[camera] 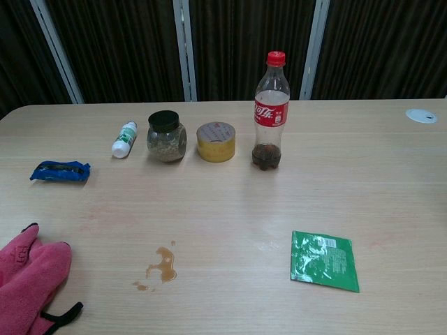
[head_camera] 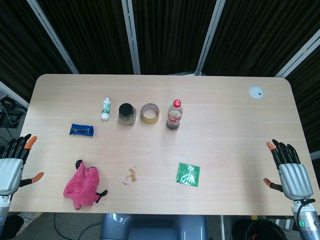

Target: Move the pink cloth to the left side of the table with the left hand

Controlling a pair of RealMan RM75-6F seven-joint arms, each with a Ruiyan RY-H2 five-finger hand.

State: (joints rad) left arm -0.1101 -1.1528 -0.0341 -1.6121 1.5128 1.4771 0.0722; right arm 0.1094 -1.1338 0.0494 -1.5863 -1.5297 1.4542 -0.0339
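Left hand (head_camera: 12, 162) at the left table edge, fingers spread apart and pointing away from the robot, thumb out to the side, holding nothing. Clear of the cloth. Seen in the head view only; the chest view does not catch it.

Right hand (head_camera: 291, 170) mirrors it at the right edge: fingers splayed, thumb out, nothing in its grasp.

Pink cloth (head_camera: 81, 185) lies crumpled near the front-left corner of the table (head_camera: 230, 100), just right of the left hand, with black loops or trim at its top and lower right. In the chest view it sits at the bottom-left corner, partly cut off.

Beyond it, a blue packet (head_camera: 81, 130) lies flat toward the left edge. Mid-table, a row: small white bottle (head_camera: 105, 108) on its side, dark-lidded jar (head_camera: 127, 113), roll of yellow tape (head_camera: 150, 113), upright red-capped soda bottle (head_camera: 174, 114) with a little dark liquid at the bottom.

Brown spill stain (head_camera: 130, 175) near front centre. Green packet (head_camera: 188, 174) flat to its right.

Surface: pale wood-grain top, rounded corners, white cable cap (head_camera: 256, 92) far right. Behind: dark panels split by pale metal struts (head_camera: 131, 37).
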